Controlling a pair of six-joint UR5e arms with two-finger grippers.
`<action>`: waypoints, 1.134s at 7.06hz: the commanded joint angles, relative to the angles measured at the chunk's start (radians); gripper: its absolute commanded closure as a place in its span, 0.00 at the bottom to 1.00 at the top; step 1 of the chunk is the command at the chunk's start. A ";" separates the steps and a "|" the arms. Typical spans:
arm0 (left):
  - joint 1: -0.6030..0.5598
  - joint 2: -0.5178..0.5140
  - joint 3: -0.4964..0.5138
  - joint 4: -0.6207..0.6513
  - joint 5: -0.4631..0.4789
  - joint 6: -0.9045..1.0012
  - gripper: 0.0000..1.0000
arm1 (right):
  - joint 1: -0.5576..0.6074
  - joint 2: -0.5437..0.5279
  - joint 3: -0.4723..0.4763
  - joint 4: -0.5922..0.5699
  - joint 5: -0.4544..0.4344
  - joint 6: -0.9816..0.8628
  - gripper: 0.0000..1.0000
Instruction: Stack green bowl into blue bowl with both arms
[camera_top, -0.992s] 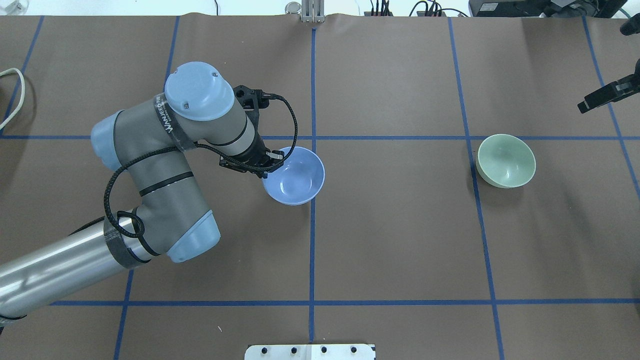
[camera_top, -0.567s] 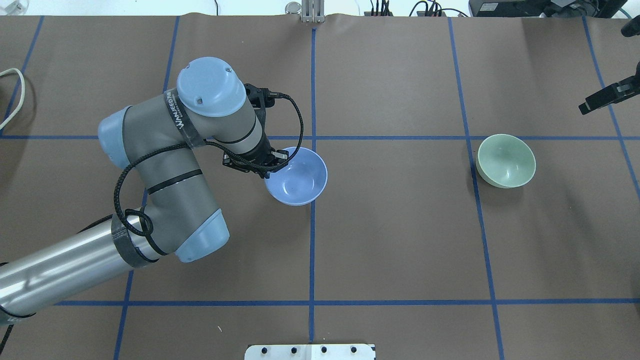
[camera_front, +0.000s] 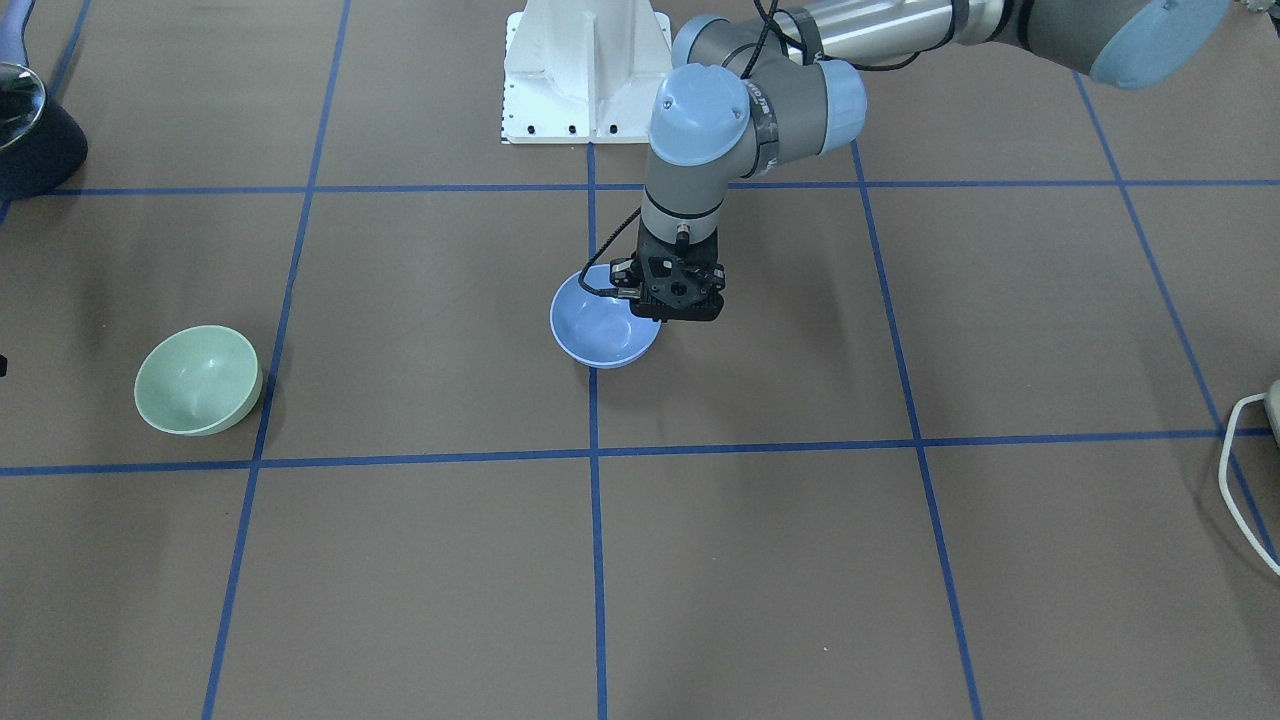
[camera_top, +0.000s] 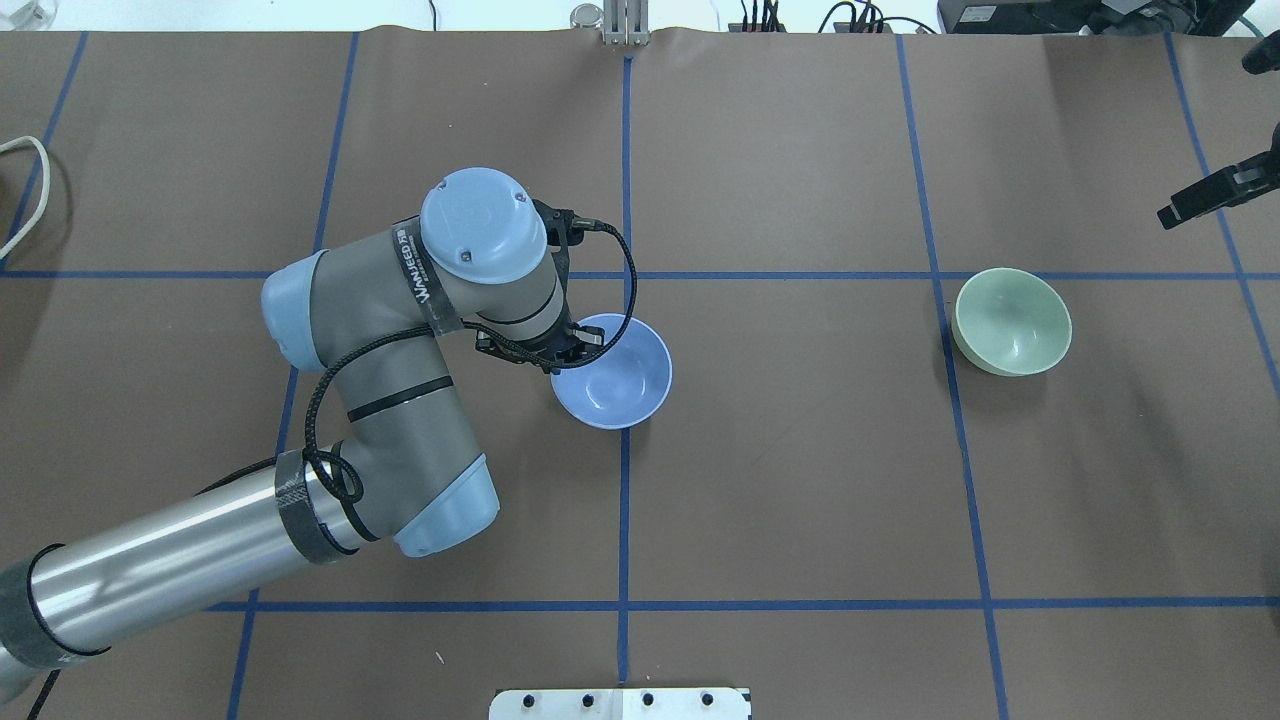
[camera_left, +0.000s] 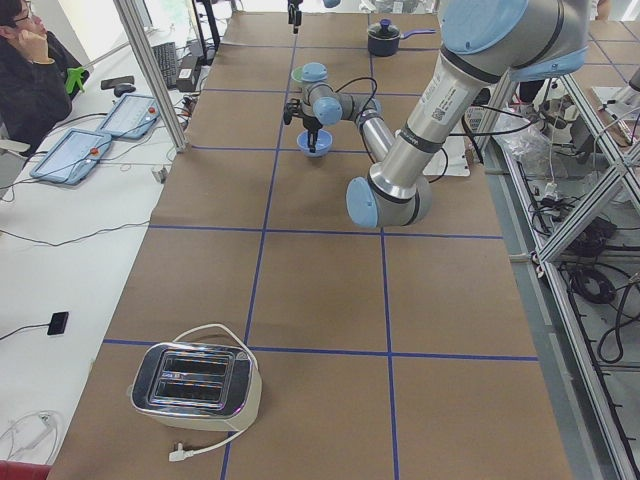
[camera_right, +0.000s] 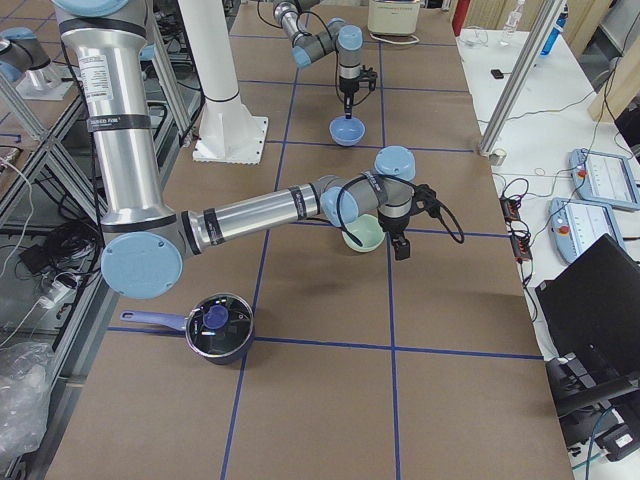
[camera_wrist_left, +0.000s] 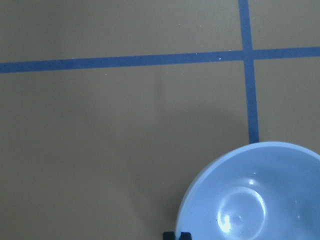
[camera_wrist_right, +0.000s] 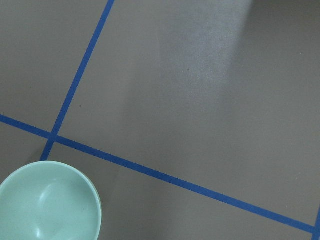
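Your left gripper (camera_top: 572, 352) has its fingers pinched narrow on the rim of the blue bowl (camera_top: 615, 375), on the side nearest the arm. The bowl is near the middle of the table (camera_top: 800, 500), over the central tape line (camera_top: 624, 500). Your right gripper (camera_right: 401, 243) hangs pointing down just beside the green bowl (camera_top: 1012, 322); its fingers are wide apart. That bowl sits on the table, well apart from the blue one, on the robot's right.

A dark band (camera_top: 413, 277) around the left arm (camera_top: 375, 400) reads roughly "WANJEED"; nothing else is legible.
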 joint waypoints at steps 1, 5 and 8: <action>0.016 -0.011 0.005 -0.001 0.004 -0.001 1.00 | 0.000 0.000 -0.003 0.000 0.000 0.000 0.00; 0.016 -0.009 0.062 -0.128 0.007 0.003 0.84 | 0.000 0.005 -0.004 0.000 0.000 0.000 0.00; 0.013 0.000 0.038 -0.181 0.066 0.010 0.02 | 0.000 0.005 -0.003 0.000 -0.002 0.000 0.00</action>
